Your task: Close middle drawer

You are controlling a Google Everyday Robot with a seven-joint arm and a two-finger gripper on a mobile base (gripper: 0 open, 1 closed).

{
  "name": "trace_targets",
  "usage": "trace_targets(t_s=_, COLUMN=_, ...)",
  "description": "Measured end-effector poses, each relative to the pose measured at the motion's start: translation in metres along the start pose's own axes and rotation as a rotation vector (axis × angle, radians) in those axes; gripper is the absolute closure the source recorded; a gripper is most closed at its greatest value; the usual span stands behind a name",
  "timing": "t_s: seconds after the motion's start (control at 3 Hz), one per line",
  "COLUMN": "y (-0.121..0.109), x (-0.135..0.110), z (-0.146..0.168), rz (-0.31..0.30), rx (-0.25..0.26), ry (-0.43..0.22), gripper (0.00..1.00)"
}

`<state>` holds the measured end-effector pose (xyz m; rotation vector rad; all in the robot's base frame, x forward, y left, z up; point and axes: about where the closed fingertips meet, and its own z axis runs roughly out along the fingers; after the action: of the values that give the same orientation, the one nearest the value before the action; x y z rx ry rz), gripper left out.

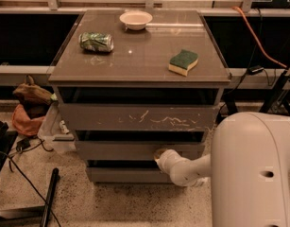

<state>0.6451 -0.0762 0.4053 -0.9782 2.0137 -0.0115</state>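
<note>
The middle drawer (121, 150) is a wide, shallow grey-brown plain front, second from the top of the cabinet, standing slightly out under the scratched top front (135, 117). My white arm reaches in from the lower right. The gripper (159, 155) is at the arm's tip, right against the middle drawer's front, a little right of its centre. A narrower plain bottom front (121, 174) sits below it.
On the cabinet top (140, 56) lie a crushed green can (96, 41), a white bowl (135, 19) and a green-yellow sponge (183, 62). A bag (29, 105) and a plastic bin (52, 129) stand at the left. Cables and a black pole (49, 197) lie on the speckled floor.
</note>
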Motion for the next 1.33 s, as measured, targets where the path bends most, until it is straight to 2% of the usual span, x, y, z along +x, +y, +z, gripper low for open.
trace_targets(t_s=0.33, y=-0.01, x=-0.013, z=-0.055, rz=0.05, rx=0.086, ry=-0.063, gripper=1.0)
trace_targets(t_s=0.67, y=-0.006, x=-0.063, z=-0.127, rz=0.031, rx=0.196, ry=-0.153, gripper=1.0)
trace_targets(t_s=1.0, y=-0.011, x=-0.085, z=-0.208, rz=-0.013, rx=0.346, ry=-0.175, gripper=1.0)
trace_targets(t_s=1.33, y=-0.018, x=-0.09, z=-0.28, rz=-0.048, rx=0.488, ry=-0.176, gripper=0.91)
